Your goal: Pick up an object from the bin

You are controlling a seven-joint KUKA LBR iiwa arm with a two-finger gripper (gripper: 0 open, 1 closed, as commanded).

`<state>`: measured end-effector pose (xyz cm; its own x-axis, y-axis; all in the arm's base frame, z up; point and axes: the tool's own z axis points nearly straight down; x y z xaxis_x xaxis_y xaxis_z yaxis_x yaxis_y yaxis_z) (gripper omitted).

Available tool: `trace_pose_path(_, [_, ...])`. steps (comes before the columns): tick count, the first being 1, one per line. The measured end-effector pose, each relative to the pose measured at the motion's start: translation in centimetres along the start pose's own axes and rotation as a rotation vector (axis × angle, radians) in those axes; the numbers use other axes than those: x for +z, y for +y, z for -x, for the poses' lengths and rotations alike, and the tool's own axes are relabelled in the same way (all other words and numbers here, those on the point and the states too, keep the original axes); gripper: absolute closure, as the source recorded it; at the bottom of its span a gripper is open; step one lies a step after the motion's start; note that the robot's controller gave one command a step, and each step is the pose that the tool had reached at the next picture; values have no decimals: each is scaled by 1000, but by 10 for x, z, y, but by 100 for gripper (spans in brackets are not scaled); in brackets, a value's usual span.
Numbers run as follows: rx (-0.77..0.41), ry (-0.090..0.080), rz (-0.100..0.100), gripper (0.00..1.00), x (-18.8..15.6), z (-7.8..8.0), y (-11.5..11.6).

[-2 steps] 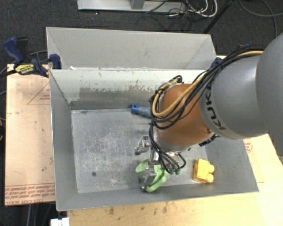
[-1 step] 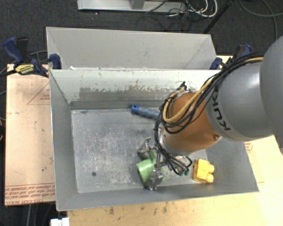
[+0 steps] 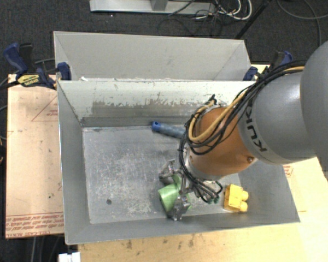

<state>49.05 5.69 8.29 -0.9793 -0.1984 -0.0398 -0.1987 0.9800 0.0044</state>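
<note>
My gripper [image 3: 174,192] reaches down near the bin's front wall, a little right of the middle. A light green cup-like thing [image 3: 167,196] sits between its fingers, one finger above it and one below, so the gripper is shut on it. A yellow block [image 3: 235,197] lies on the floor to the right of the gripper. A blue handle-like thing [image 3: 168,128] lies by the back wall, partly hidden behind the arm.
The arm with its orange cover and cables hangs over the bin's right half and hides the floor beneath it. Bare scratched floor spreads across the left half of the bin.
</note>
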Motion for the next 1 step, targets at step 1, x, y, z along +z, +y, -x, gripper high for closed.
trace_pose_path(1, [-391,32,3,100,-141,11,26])
